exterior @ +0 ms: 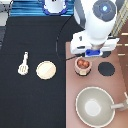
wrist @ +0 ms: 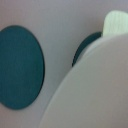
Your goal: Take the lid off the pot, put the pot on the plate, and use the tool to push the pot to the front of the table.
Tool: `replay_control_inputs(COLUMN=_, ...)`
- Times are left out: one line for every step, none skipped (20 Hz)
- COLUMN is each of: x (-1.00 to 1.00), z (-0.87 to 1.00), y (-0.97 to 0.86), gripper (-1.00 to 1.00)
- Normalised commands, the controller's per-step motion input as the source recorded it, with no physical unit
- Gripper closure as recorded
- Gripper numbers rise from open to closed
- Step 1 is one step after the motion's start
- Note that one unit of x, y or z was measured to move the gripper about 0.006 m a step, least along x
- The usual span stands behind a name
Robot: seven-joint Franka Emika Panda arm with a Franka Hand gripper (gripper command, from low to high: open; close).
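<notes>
The small pink-tan pot (exterior: pixel 83 65) stands uncovered on the stove panel (exterior: pixel 71 107), its reddish-brown contents showing. My gripper (exterior: pixel 93 52) hangs just above it, slightly toward the exterior view's upper right. A pale rounded disc, the lid (wrist: pixel 90 85), fills much of the wrist view close under the hand, and the gripper looks shut on it. In the exterior view the hand hides the lid. The cream-yellow plate (exterior: pixel 46 70) lies on the black table (exterior: pixel 35 105) left of the stove. The white spatula tool (exterior: pixel 23 63) rests further left.
A large grey-beige pan (exterior: pixel 95 106) with a handle sits on the stove below the pot. A black burner (exterior: pixel 106 69) lies right of the pot, and two dark burners (wrist: pixel 20 67) show in the wrist view. A blue-and-white object (exterior: pixel 54 6) stands at the table's top edge.
</notes>
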Motion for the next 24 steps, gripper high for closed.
replay_control_inputs(x=-1.00, z=0.11, y=0.06, gripper=1.00)
replay_control_inputs(x=-1.00, z=0.11, y=0.06, gripper=1.00)
replay_control_inputs(x=-1.00, z=0.11, y=0.06, gripper=1.00)
replay_control_inputs(x=-1.00, z=0.11, y=0.06, gripper=1.00)
replay_control_inputs(x=-1.00, z=0.11, y=0.06, gripper=1.00)
replay_control_inputs(x=-1.00, z=0.00, y=0.02, gripper=1.00)
replay_control_inputs(x=-1.00, z=0.00, y=0.00, gripper=1.00)
replay_control_inputs(x=-1.00, z=-0.03, y=0.00, gripper=1.00)
replay_control_inputs(x=-1.00, z=-0.11, y=0.00, gripper=1.00)
replay_control_inputs(x=-1.00, z=-0.20, y=0.00, gripper=1.00)
replay_control_inputs(x=-1.00, z=-0.21, y=0.00, gripper=1.00)
replay_control_inputs(x=-1.00, z=-0.28, y=-0.03, gripper=1.00)
replay_control_inputs(x=-1.00, z=-0.32, y=-0.18, gripper=1.00)
replay_control_inputs(x=-0.98, z=-0.34, y=-0.25, gripper=1.00)
replay_control_inputs(x=-0.97, z=-0.35, y=-0.28, gripper=1.00)
replay_control_inputs(x=-0.95, z=-0.38, y=-0.28, gripper=1.00)
replay_control_inputs(x=-0.92, z=-0.43, y=-0.31, gripper=1.00)
replay_control_inputs(x=-0.91, z=-0.48, y=-0.34, gripper=1.00)
replay_control_inputs(x=-0.89, z=-0.50, y=-0.37, gripper=1.00)
replay_control_inputs(x=-0.87, z=-0.53, y=-0.42, gripper=1.00)
replay_control_inputs(x=-0.81, z=-0.54, y=-0.49, gripper=1.00)
replay_control_inputs(x=-0.74, z=-0.54, y=-0.57, gripper=1.00)
replay_control_inputs(x=-0.67, z=-0.57, y=-0.61, gripper=1.00)
replay_control_inputs(x=-0.56, z=-0.59, y=-0.66, gripper=1.00)
